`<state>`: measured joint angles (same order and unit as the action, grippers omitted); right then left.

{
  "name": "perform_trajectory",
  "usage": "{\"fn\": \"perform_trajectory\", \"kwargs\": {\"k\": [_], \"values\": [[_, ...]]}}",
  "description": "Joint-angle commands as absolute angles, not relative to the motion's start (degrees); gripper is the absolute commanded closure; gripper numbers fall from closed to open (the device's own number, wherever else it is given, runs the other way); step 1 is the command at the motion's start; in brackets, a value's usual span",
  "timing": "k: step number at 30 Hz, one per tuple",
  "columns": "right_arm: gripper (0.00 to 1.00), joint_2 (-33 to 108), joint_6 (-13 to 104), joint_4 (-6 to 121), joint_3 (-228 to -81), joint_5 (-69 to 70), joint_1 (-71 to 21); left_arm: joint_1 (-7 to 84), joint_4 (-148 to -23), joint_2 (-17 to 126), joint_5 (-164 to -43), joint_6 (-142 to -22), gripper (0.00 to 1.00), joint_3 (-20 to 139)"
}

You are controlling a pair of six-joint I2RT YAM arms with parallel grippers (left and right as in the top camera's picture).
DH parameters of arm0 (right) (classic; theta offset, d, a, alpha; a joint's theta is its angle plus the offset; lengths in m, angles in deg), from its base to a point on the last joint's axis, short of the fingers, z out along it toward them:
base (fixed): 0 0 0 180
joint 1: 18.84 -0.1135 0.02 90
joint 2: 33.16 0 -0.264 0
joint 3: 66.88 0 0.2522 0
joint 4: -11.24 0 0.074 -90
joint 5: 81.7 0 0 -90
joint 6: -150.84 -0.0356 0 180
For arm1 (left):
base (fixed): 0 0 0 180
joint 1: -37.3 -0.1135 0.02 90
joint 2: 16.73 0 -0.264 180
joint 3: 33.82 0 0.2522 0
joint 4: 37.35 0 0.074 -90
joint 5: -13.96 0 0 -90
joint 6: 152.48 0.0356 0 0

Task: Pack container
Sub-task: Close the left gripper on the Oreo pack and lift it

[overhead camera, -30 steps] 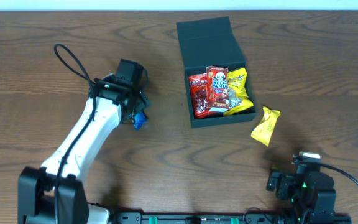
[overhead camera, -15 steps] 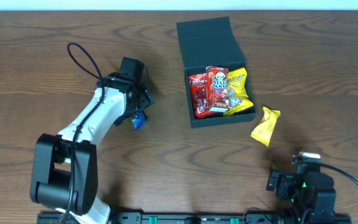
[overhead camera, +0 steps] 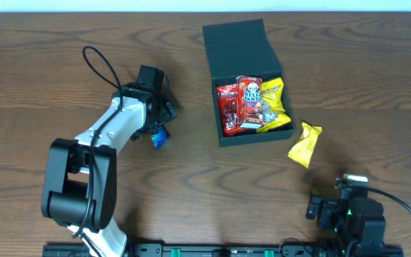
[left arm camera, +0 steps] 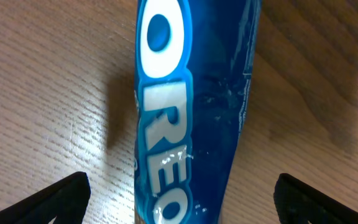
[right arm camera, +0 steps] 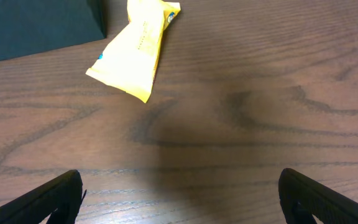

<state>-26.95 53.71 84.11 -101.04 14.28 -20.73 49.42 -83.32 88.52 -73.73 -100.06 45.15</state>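
From above, the container [overhead camera: 248, 78] sits right of the middle of the table [overhead camera: 191, 185], toward the far side. Its flap lid [overhead camera: 235, 44] is folded back and open. Inside it are a red packet [overhead camera: 227, 107], a Hello Panda packet [overhead camera: 249, 98] and a yellow bag [overhead camera: 274, 101]. A yellow packet [overhead camera: 305, 144] lies just beside its near right corner. A blue Oreo packet [overhead camera: 159, 138] lies well to its left.

I judge the box light and stiff, its matte cardboard offering fair friction but its thin walls easy to dent. The free edge of the lid looks like the place to take it. The table is smooth, dark wood-grain, with plenty of room around the box.

In my left wrist view, my left gripper [left arm camera: 197, 205] has its jaws spread wide to either side of the Oreo packet, holding nothing. The glossy film looks slippery and soft, so I would pinch across its narrow width.

In my right wrist view, my right gripper [right arm camera: 179, 205] is fully spread and holds nothing, low over bare wood. The yellow packet lies ahead to the left, with the container's corner just beyond it.
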Motion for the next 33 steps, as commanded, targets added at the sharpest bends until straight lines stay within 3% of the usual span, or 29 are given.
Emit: {"fn": "perform_trajectory", "kwargs": {"k": [1, 16, 18, 21, 23, 30, 33], "values": [[0.01, -27.2, 54.3, 84.4, -100.8, 14.1, -20.0, 48.9, -82.9, 89.0, -71.1, -98.7, 0.05, 45.0], [0.01, -27.2, 54.3, 84.4, -100.8, 14.1, -20.0, 48.6, -80.4, 90.8, -71.1, -97.2, 0.05, 45.0], [0.01, -27.2, 54.3, 84.4, -100.8, 14.1, -20.0, 48.5, -80.1, 90.8, -71.1, -97.1, 0.00, 45.0], [0.01, -27.2, 54.3, 84.4, -100.8, 14.1, -20.0, 48.6, -79.8, 90.8, -71.1, -97.1, 0.20, 45.0], [0.01, -27.2, 54.3, 84.4, -100.8, 14.1, -20.0, 48.6, -79.6, 90.8, -71.1, -97.1, 0.26, 45.0], [0.01, -27.2, 54.3, 84.4, -100.8, 14.1, -20.0, 48.6, -79.5, 90.8, -71.1, -97.1, 0.36, 45.0], [0.01, -27.2, 54.3, 84.4, -100.8, 14.1, -20.0, 48.6, -79.3, 90.8, -71.1, -97.1, 0.35, 45.0]]}}
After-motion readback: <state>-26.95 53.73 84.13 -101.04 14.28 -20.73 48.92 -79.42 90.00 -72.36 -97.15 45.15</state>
